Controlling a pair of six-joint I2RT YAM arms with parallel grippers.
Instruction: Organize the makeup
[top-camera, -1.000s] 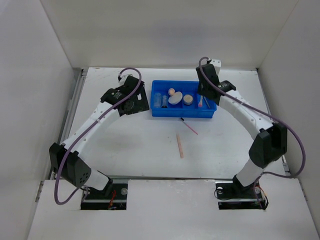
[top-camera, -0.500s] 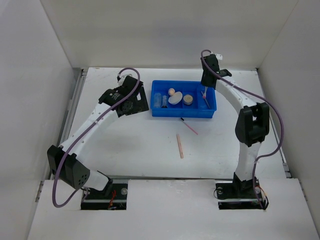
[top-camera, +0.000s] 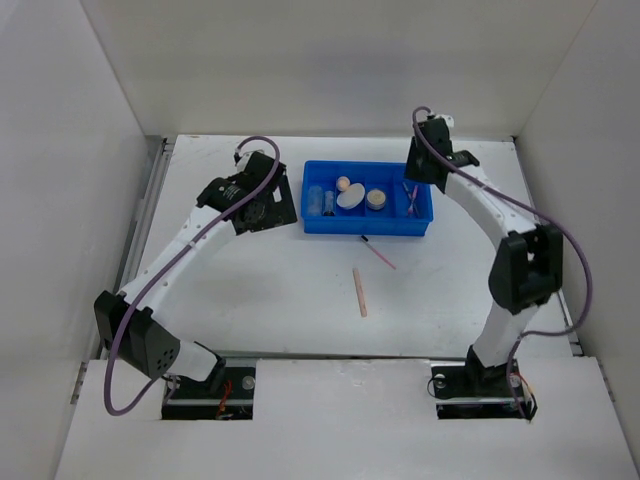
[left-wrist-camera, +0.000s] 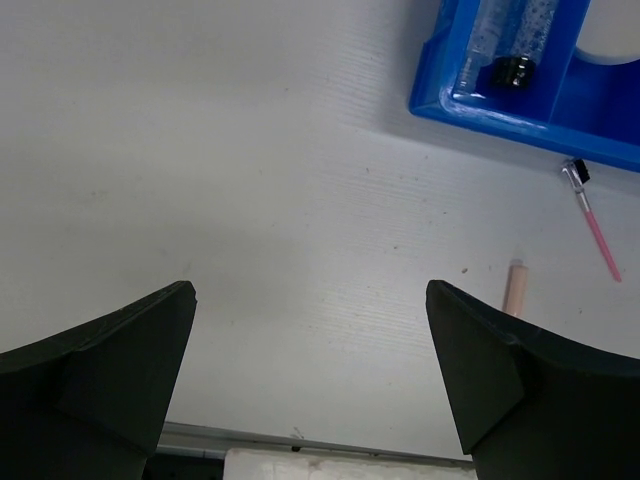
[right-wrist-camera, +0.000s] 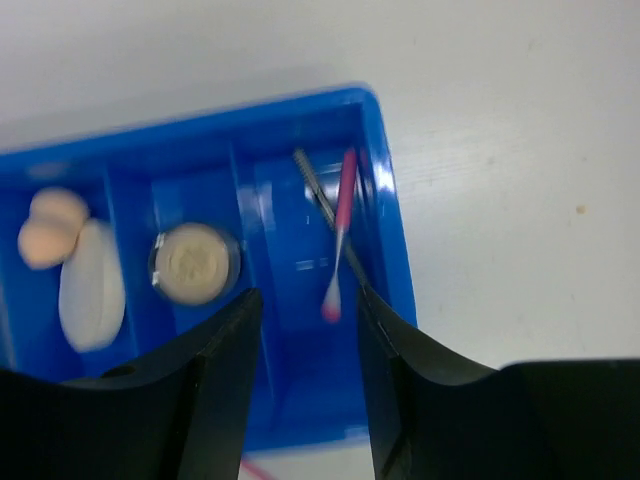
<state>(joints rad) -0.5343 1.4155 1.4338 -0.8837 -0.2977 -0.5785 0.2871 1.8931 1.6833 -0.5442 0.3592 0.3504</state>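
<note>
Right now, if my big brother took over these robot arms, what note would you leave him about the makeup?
Left gripper: open, empty, over the white table left of the blue divided plastic tray.
Right gripper: open, empty, above the tray's right-end compartment.
Done, in tray: clear tube, peach egg-shaped sponge, cream round puff, round beige compact, thin pink pencil, thin dark pencil.
Left: peach pencil and thin pink black-tipped stick on the table in front of the tray.
</note>
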